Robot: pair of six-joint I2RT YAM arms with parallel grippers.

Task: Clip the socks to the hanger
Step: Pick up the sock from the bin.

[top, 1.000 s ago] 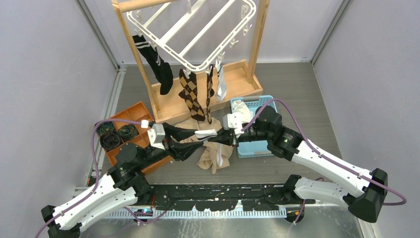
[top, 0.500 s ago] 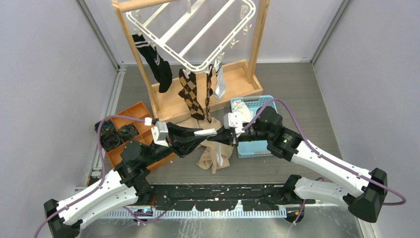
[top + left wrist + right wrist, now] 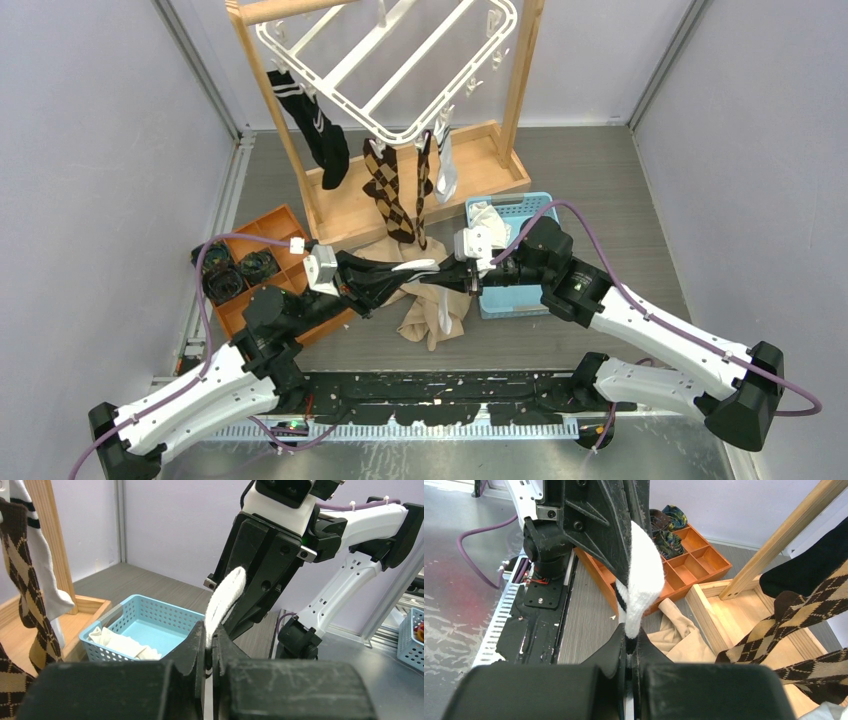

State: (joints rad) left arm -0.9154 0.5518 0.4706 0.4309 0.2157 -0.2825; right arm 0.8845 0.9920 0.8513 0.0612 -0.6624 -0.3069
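Seen from above, a grey desk (image 3: 620,200) is boxed in by pale lilac walls on the left and right, with open space to the right of and behind the blue basket (image 3: 520,208). A wooden stand (image 3: 520,80) fills the far middle and carries the hanger (image 3: 398,137), a white plastic frame tilted toward the arms. From its near rim hang a black striped sock (image 3: 318,128), two brown argyle socks (image 3: 388,190) and a grey-white sock (image 3: 447,170), all well above the desk. The blue basket, just right of centre, holds crumpled white fabric (image 3: 487,218). An orange divided tray (image 3: 290,225) on the left holds dark rolled bundles (image 3: 228,275) in its far-left cells. A beige cloth (image 3: 430,315) lies heaped on the desk between tray and basket. Above that cloth the two arms meet tip to tip: the left tool (image 3: 405,272) and the right tool (image 3: 442,276) are each pinched tight on the cuff end of one white sock (image 3: 420,267), which spans the short gap between them. The right wrist view shows the sock soft and ribbed, with a black band.
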